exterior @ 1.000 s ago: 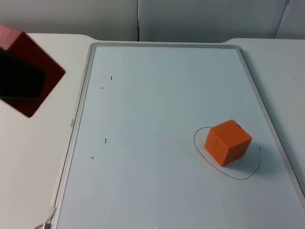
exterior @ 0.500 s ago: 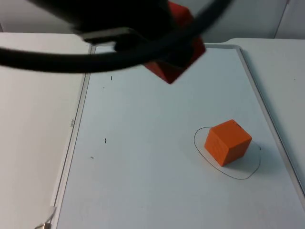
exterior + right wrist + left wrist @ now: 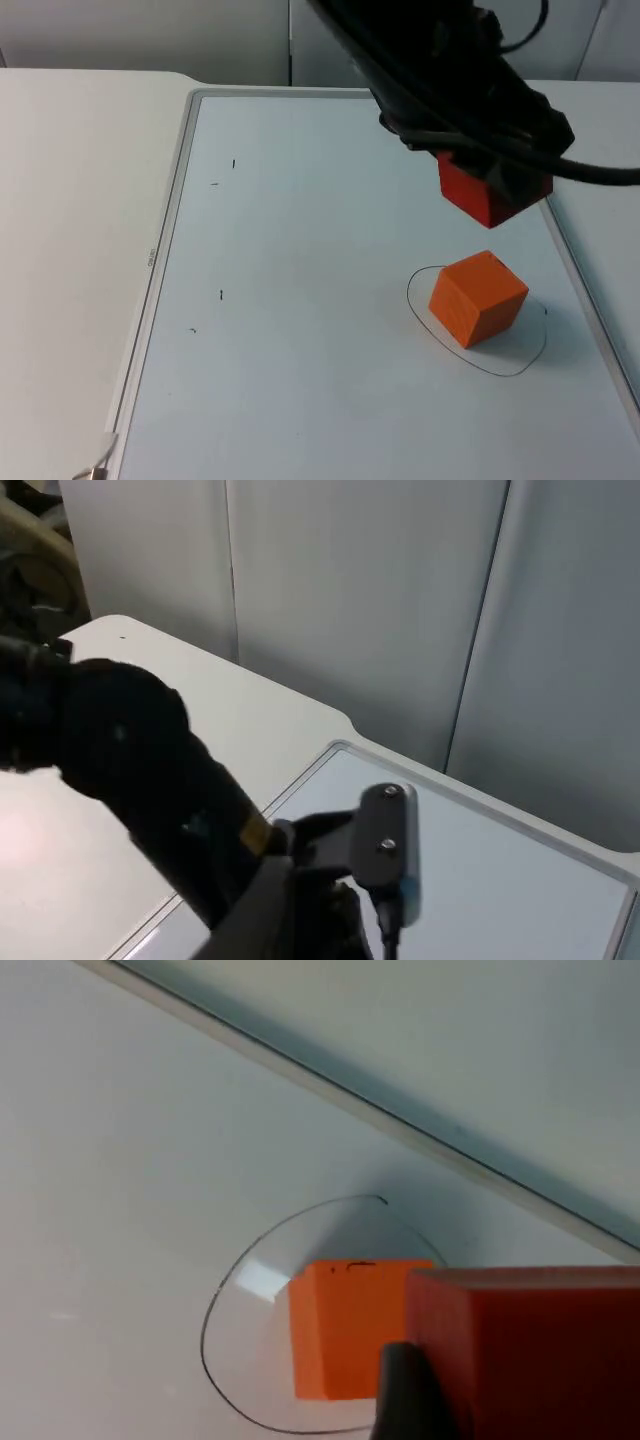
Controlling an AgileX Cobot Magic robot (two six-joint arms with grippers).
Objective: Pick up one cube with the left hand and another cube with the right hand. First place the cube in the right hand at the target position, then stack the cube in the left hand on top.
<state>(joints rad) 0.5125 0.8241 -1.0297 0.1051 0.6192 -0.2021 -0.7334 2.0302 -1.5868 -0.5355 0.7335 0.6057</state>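
Note:
An orange cube (image 3: 478, 298) sits inside a pen-drawn oval (image 3: 520, 367) on the whiteboard, toward its right side. My left gripper (image 3: 492, 180) reaches in from the top edge of the top view and is shut on a red cube (image 3: 487, 194), which hangs just above and slightly behind the orange one without touching it. In the left wrist view the red cube (image 3: 540, 1355) is close up beside a black fingertip (image 3: 408, 1400), with the orange cube (image 3: 345, 1325) and the oval (image 3: 215, 1305) beneath. My right arm waits back from the board; its wrist view looks at the left arm (image 3: 150, 780).
The whiteboard (image 3: 300, 400) with its grey frame (image 3: 165, 260) lies flat on the white table (image 3: 70, 300). A few small pen marks (image 3: 222, 294) dot its left half. The grey partition wall (image 3: 150, 35) closes off the far side.
The left arm has carried the red cube from the far left edge across the board to a spot above the orange cube. The orange cube has stayed put.

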